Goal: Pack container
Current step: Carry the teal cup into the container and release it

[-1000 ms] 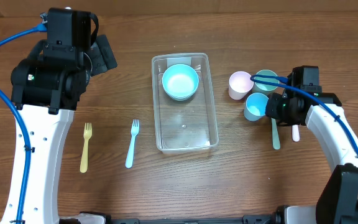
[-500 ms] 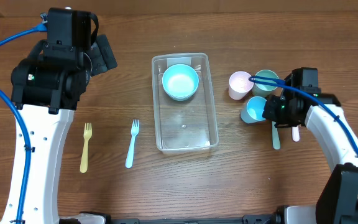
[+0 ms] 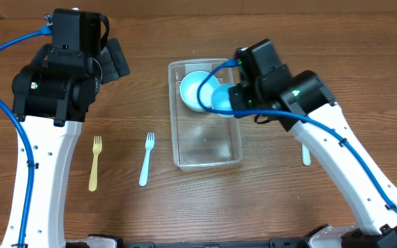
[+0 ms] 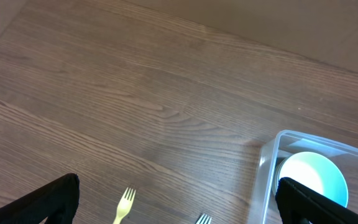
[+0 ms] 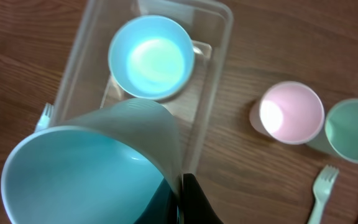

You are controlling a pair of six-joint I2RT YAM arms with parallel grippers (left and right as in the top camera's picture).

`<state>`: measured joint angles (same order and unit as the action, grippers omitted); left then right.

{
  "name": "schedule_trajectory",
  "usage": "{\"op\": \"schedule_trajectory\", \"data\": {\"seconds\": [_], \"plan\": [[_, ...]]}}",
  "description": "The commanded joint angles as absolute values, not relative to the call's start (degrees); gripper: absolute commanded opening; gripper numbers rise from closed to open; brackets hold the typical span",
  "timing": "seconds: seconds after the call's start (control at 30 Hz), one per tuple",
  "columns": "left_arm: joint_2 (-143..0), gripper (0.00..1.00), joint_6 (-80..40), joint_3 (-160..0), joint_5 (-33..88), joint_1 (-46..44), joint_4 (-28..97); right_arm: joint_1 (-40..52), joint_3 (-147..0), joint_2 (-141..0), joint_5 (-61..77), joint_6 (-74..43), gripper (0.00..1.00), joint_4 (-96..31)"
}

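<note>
Right jaws clamped on the blue cup [image 3: 219, 98], pinching its wall at the rim. One finger looks to be inside and one outside, so the cup hangs tilted, mouth toward the wrist cam. It's carried above the container [image 3: 205, 141], over the right rim, level with the teal bowl [image 3: 197, 88] that sits in the far end. Container is mid-bench [image 3: 185, 207], long axis running away from the robot. Its near half is bare, so my read is the cup goes there or nests in the bowl. Left jaws spread wide, holding nothing, up over the far-left, likely parked clear of the work. Pink cup [image 5: 291, 112] and green cup [image 5: 353, 130] wait right of the container, yellow fork [image 3: 96, 162] and blue fork [image 3: 147, 158] left of it. No brand, label or text readable anywhere.
</note>
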<state>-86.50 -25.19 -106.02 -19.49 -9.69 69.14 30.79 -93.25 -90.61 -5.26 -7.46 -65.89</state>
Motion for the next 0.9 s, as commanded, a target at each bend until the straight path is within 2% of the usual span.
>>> {"op": "schedule_trajectory", "data": {"seconds": [0.0, 0.23, 0.4, 0.87], "plan": [[-86.52, 1.00, -25.93, -106.26, -19.44, -9.39, 68.99, 33.65, -94.08, -94.41, -7.62, -9.04, 0.04, -63.37], [-86.52, 1.00, -25.93, -106.26, -19.44, -9.39, 68.99, 37.52, -94.08, -106.10, -6.79, -11.99, 0.04, -61.36], [-86.52, 1.00, -25.96, -106.26, -19.44, -9.39, 68.99, 39.31, -94.08, -106.87, -6.42, -13.63, 0.04, -56.25], [-86.52, 1.00, -25.93, -106.26, -19.44, -9.39, 68.99, 39.24, -93.97, -112.66, -6.39, -15.31, 0.04, -55.51]]}}
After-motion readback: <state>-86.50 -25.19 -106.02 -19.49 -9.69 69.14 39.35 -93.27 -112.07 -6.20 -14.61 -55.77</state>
